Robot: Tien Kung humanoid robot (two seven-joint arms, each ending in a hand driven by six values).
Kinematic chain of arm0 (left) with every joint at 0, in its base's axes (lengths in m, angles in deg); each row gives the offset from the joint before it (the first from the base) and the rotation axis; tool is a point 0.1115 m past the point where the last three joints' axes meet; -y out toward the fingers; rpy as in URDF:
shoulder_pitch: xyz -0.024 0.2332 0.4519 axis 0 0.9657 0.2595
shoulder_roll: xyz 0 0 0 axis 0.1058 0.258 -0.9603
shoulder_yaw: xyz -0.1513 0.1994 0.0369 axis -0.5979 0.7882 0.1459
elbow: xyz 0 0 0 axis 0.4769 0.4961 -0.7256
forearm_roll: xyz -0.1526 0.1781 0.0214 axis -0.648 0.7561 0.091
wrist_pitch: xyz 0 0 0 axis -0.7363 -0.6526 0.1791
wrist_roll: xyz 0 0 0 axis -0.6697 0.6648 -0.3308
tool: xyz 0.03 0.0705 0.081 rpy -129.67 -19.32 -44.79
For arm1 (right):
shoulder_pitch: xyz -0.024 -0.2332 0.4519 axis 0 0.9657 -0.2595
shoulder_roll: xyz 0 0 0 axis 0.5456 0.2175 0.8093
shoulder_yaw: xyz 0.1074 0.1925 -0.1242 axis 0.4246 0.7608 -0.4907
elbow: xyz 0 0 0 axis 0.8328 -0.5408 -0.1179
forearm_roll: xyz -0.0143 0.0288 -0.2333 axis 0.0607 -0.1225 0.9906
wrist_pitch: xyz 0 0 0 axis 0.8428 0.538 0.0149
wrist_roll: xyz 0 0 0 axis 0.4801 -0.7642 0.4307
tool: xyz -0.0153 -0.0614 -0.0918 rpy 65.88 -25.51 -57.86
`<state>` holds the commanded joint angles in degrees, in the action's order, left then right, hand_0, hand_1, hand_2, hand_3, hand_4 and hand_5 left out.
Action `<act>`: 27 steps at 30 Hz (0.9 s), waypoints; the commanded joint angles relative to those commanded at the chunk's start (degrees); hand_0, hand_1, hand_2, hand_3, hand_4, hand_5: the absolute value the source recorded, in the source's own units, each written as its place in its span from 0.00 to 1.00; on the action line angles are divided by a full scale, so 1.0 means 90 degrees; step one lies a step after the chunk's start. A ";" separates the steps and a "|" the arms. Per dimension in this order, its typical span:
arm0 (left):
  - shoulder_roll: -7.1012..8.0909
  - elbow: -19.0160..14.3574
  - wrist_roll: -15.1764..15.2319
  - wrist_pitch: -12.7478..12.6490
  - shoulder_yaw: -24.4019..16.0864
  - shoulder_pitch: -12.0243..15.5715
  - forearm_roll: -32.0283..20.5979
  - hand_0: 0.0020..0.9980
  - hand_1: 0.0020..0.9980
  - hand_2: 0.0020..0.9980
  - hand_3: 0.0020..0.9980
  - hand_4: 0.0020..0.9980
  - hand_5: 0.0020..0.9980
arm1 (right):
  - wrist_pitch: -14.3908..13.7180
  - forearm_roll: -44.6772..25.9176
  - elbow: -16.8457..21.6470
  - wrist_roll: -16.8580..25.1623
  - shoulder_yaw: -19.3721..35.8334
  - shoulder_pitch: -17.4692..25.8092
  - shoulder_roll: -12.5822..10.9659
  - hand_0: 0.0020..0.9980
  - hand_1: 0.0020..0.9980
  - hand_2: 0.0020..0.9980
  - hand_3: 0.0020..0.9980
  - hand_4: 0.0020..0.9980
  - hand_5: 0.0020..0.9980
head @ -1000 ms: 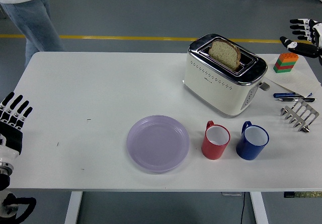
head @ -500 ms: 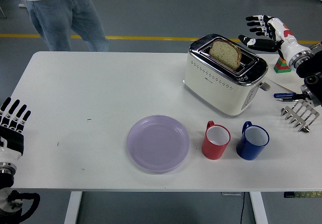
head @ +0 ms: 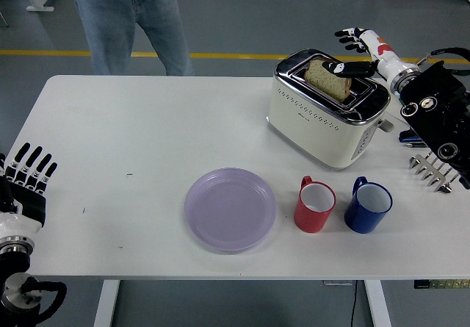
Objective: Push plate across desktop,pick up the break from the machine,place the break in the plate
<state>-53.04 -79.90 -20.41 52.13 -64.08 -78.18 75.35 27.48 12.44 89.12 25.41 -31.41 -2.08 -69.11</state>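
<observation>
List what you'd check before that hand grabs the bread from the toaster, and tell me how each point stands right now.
1. Bread stands up out of the toaster slot: ok.
2. Right hand at the bread, fingers open: ok.
3. Firm grip on the bread: not ok, not closed yet.
4. Plate bare, ready for the slice: ok.
5. Red mug and blue mug clear of the plate: ok.
6. Left hand parked at the table's left edge: ok.

The lower part of the bread (head: 328,78) is hidden inside the toaster (head: 327,110), just beneath the right hand (head: 358,50)'s fingers (head: 346,68). Contact cannot be confirmed; the thumb is possibly touching. The person (head: 132,15) is cut off above the waist.
</observation>
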 joint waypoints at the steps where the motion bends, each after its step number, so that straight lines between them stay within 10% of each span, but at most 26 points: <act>1: 0.0000 0.0000 0.0000 0.0000 0.0003 -0.0001 0.0001 0.75 0.74 0.75 0.72 0.53 1.00 | 0.0007 -0.0010 -0.0027 -0.0001 -0.0024 -0.0013 0.0012 0.89 0.82 0.85 0.84 0.85 0.29; 17: 0.0000 0.0012 0.0052 0.0002 0.0126 -0.0021 0.0030 0.75 0.74 0.75 0.72 0.53 1.00 | -0.0193 -0.0316 -0.1143 -0.0139 -0.1278 -0.0557 0.0495 0.83 0.78 0.80 0.82 0.86 0.31; 18: 0.0000 0.0014 0.0055 0.0003 0.0135 -0.0018 0.0030 0.75 0.74 0.75 0.72 0.53 1.00 | -0.0215 -0.0361 -0.1171 -0.0143 -0.1367 -0.0568 0.0523 0.67 0.69 0.70 0.78 0.86 0.32; 27: 0.0000 0.0029 0.0071 0.0006 0.0193 -0.0008 0.0030 0.75 0.74 0.74 0.72 0.53 1.00 | -0.0403 -0.0703 -0.1326 -0.0157 -0.1792 -0.0603 0.0674 0.49 0.57 0.60 0.72 0.86 0.32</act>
<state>-53.04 -79.63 -19.78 52.18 -62.34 -78.25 75.62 23.85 6.11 77.18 24.00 -47.54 -7.51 -63.05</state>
